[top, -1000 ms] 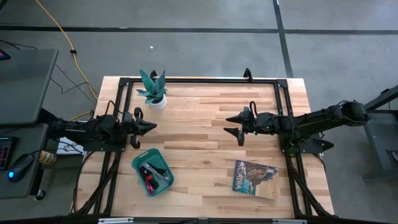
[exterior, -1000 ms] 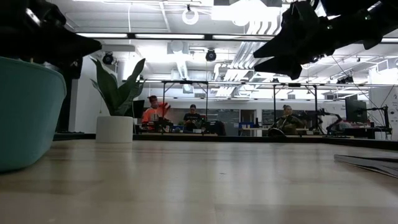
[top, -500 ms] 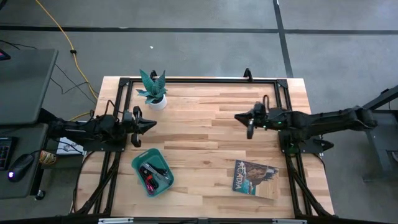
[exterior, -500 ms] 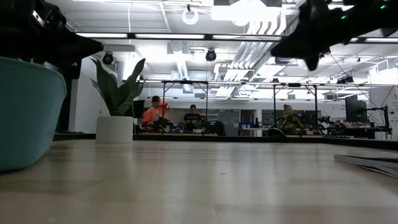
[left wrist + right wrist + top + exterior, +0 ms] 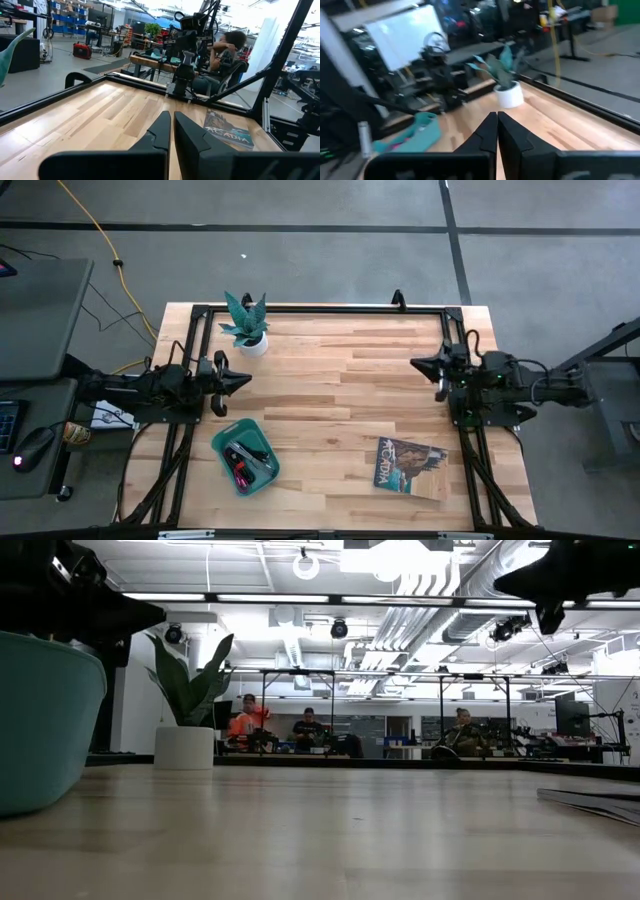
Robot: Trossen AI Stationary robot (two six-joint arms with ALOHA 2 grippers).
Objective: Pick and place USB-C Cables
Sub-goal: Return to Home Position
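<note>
The USB-C cables (image 5: 243, 457) lie as small coiled bundles inside the teal tray (image 5: 221, 439) near the table's front left; black, grey and red-purple strands show. My left gripper (image 5: 246, 383) hovers shut above the table's left side, just beyond the tray, with nothing between its fingers. My right gripper (image 5: 417, 363) is shut and empty over the table's right side, near its edge. In the right wrist view the tray (image 5: 422, 131) shows far off, beyond the shut fingers (image 5: 496, 131).
A small potted plant (image 5: 246, 325) stands at the far left of the table. A magazine (image 5: 410, 466) lies near the front right. A black frame (image 5: 320, 310) runs around the tabletop. Bare wood lies between the two arms.
My right gripper has drawn back from the table's middle toward its right edge and has shut from wide open, holding nothing. My left arm has kept still.
</note>
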